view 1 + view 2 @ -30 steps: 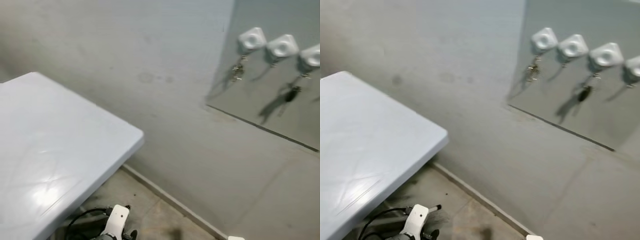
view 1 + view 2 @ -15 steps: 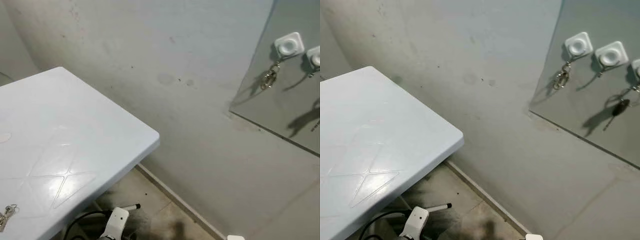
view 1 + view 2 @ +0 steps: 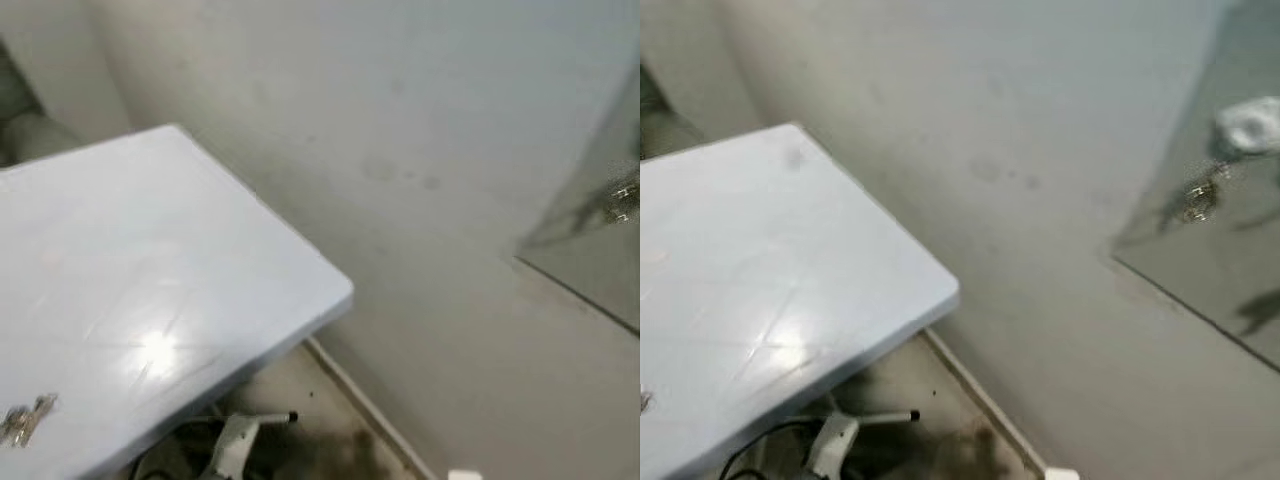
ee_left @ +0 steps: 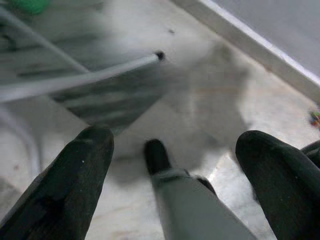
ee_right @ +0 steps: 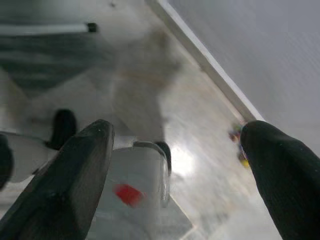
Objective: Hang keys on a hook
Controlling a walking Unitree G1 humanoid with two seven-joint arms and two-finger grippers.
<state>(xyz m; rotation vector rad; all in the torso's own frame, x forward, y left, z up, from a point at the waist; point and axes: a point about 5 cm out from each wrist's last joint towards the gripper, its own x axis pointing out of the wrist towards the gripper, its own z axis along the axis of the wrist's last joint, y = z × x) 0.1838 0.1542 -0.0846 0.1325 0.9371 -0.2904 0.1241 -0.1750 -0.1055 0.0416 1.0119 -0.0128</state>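
Note:
A small bunch of keys lies on the white table near its front edge, at the lower left. On the wall at the far right a white hook sits on a glossy panel, with another bunch of keys hanging from it; both are blurred. My left gripper hangs low over the stone floor, open with nothing between its fingers. My right gripper hangs the same way over the floor near the baseboard, open and holding nothing.
The grey wall runs diagonally behind the table's corner. Under the table are a metal leg, a black cable and the white part of my left gripper. A small coloured scrap lies by the baseboard.
The camera has swung left: the hooks have slid to the right edge and more of the table shows, with the keys on it. Now the picture is blurred.

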